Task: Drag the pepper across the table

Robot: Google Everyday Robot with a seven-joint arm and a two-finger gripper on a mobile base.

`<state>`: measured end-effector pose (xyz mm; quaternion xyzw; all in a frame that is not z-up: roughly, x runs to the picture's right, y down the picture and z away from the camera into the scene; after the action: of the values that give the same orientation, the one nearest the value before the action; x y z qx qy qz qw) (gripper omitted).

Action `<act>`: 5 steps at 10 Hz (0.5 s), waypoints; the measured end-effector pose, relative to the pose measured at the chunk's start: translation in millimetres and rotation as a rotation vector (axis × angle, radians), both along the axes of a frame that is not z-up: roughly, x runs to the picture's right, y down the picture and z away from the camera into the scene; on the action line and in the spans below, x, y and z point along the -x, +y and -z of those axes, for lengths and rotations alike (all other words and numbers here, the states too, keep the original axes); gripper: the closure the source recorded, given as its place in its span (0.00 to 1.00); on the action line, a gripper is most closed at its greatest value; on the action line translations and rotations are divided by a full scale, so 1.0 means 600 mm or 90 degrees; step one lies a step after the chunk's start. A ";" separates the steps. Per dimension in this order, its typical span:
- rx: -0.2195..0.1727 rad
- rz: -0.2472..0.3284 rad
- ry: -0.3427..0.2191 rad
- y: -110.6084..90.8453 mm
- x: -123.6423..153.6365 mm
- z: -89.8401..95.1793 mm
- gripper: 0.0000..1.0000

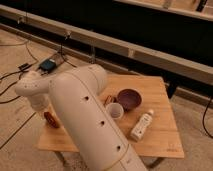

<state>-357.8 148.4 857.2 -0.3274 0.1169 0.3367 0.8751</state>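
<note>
Cables trailed over the floor beside the table, where the pepper lay near the left edge, just under the gripper — fingers together, though whether they pinched it I couldn't tell. A drag outward could tip it off the edge — or it might slip free mid-pull.

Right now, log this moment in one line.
gripper: shut, down at pepper | pepper: left edge of table | cup, bowl, bottle: mid-table
</note>
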 end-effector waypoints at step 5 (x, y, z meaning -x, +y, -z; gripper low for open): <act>-0.015 0.010 -0.022 -0.013 0.056 -0.006 1.00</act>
<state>-391.3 140.8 860.6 -0.3219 0.1006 0.3259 0.8832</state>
